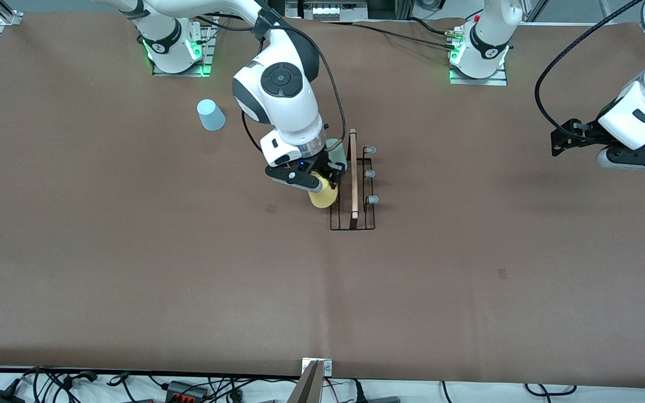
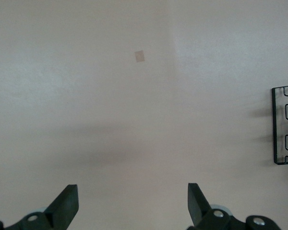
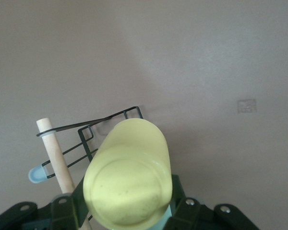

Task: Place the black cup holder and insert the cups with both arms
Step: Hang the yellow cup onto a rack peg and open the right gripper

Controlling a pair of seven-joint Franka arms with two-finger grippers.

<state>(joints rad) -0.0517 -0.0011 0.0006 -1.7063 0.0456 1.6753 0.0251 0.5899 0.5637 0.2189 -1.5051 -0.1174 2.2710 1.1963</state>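
Note:
The black cup holder (image 1: pixel 368 224) stands mid-table, its wooden rod handle (image 1: pixel 354 173) on top and grey-tipped pegs (image 1: pixel 371 174) on the side toward the left arm's end. My right gripper (image 1: pixel 314 182) is shut on a yellow cup (image 1: pixel 323 194), held tilted against the holder's side toward the right arm's end; the right wrist view shows the cup (image 3: pixel 129 177) over the wire frame (image 3: pixel 86 139). A pale green cup (image 1: pixel 336 152) sits at the holder, mostly hidden by the right wrist. A light blue cup (image 1: pixel 210 115) stands upside down near the right arm's base. My left gripper (image 1: pixel 560 141) waits open.
Small tape marks lie on the brown table (image 1: pixel 132 268), one (image 1: pixel 271 208) beside the yellow cup and another (image 1: pixel 501 273) nearer the front camera. In the left wrist view the holder's wire edge (image 2: pixel 278 124) shows above my open left gripper (image 2: pixel 132 203). Cables run along the table's front edge.

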